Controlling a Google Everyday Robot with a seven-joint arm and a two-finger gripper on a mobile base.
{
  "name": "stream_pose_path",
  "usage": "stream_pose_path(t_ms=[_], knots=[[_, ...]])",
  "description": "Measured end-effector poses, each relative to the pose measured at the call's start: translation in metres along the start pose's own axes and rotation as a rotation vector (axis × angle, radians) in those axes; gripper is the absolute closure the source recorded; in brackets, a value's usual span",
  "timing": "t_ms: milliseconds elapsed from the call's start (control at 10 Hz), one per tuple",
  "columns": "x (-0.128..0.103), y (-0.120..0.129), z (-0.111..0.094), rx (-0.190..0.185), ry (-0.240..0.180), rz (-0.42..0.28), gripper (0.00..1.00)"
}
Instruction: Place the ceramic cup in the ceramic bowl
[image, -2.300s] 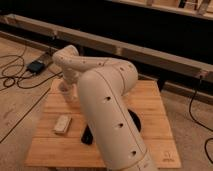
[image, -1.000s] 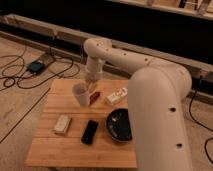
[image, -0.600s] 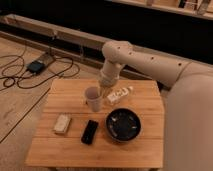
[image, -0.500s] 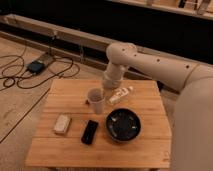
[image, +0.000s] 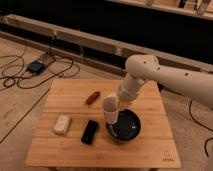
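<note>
The off-white ceramic cup (image: 110, 112) hangs upright over the left rim of the glossy black ceramic bowl (image: 125, 127), which sits on the wooden table (image: 70, 90) at the front right. My gripper (image: 116, 101) is shut on the cup's upper rim, at the end of the white arm (image: 160, 75) that reaches in from the right. The cup's base is at about the bowl's rim level; I cannot tell whether it touches.
A flat white block (image: 62, 124) lies at the front left of the table. A flat black device (image: 90, 131) lies just left of the bowl. A small brown-red object (image: 92, 97) lies behind the cup. Cables and a black box (image: 36, 66) are on the floor at left.
The arm has carried the cup from the table's back left across to the right and up, to the bowl's left rim. The other objects have not moved.
</note>
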Motion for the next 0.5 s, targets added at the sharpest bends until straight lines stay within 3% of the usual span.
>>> stream_pose_path(t_ms=[200, 500], knots=[[0.004, -0.024, 0.01, 0.011, -0.018, 0.047, 1.0], [-0.004, -0.037, 0.027, 0.01, -0.046, 0.071, 1.0]])
